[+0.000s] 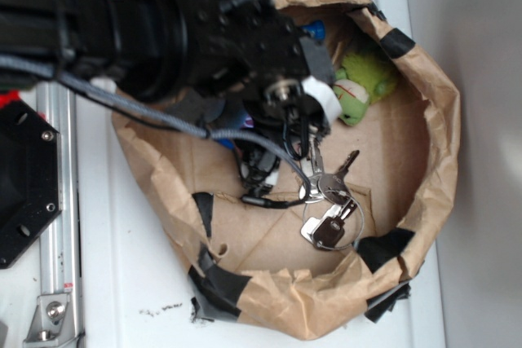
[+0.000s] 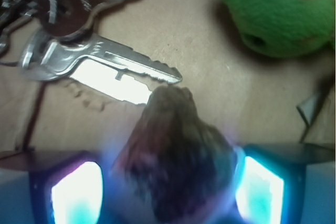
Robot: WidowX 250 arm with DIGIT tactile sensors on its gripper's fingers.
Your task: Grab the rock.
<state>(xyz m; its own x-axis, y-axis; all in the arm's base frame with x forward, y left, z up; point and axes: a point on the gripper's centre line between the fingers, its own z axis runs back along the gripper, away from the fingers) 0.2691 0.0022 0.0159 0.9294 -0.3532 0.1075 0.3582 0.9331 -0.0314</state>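
Note:
The rock (image 2: 176, 156) is a rough lump mottled dark brown and grey, filling the bottom middle of the wrist view. It sits between the two glowing pads (image 2: 76, 192) of my gripper (image 2: 168, 190), neither of which presses against it. My gripper is open around the rock. In the exterior view the gripper (image 1: 312, 120) reaches down into the brown paper basin (image 1: 440, 120), and the arm hides the rock there.
A bunch of metal keys (image 1: 326, 205) lies just ahead of the rock, its long key (image 2: 105, 59) close to the rock's tip. A green plush toy (image 1: 363, 83) (image 2: 278, 11) rests at the basin's far side. Black tape patches (image 1: 383, 248) mark the crumpled rim.

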